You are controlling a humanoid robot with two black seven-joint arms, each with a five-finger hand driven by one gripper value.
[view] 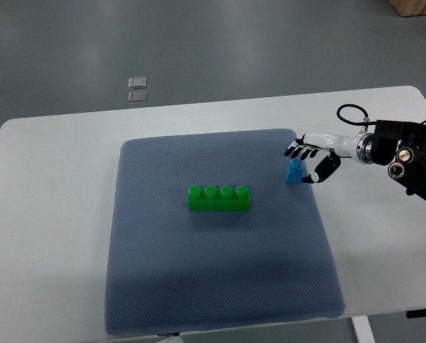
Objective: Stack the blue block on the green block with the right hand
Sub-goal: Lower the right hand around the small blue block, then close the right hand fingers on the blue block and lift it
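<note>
A long green block [219,199] with a row of studs lies in the middle of the blue-grey mat [220,286]. A small blue block [294,171] stands near the mat's right edge. My right hand [307,163] reaches in from the right and sits right at the blue block. Its fingers [299,151] are stretched out just behind the block and its thumb [322,172] is on the block's right side. The fingers are spread and do not close around the block. The left arm does not show.
The mat covers the centre of a white table [48,214]. Two small clear squares [137,88] lie on the grey floor beyond the table's far edge. The right arm's black wrist [406,153] hangs over the table's right side.
</note>
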